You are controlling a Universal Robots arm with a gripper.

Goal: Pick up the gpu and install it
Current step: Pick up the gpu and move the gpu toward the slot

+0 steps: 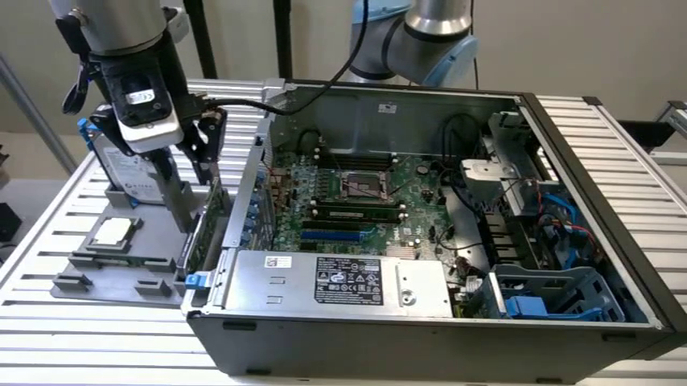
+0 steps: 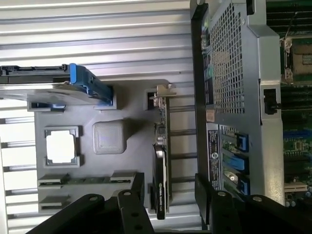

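The gpu (image 2: 161, 165) is a thin black card standing on its edge in a slot of the grey fixture tray (image 2: 126, 105). Its silver bracket (image 2: 160, 93) is at the end nearer the hard drive. My gripper (image 2: 169, 195) is open and hangs just above the card. One finger (image 2: 135, 192) is on the tray side and the other finger (image 2: 204, 192) on the computer-case side, with a gap on each side of the card. In the exterior view the gripper (image 1: 183, 173) hovers low over the gpu (image 1: 185, 211), between the tray (image 1: 118, 273) and the case wall.
The open computer case (image 1: 429, 322) lies at the exterior view's right with its motherboard (image 1: 355, 193) exposed. A silver hard drive with blue rails (image 2: 48, 83) and a square CPU chip (image 2: 61, 146) sit in the tray. Another robot arm (image 1: 429, 40) stands behind the case.
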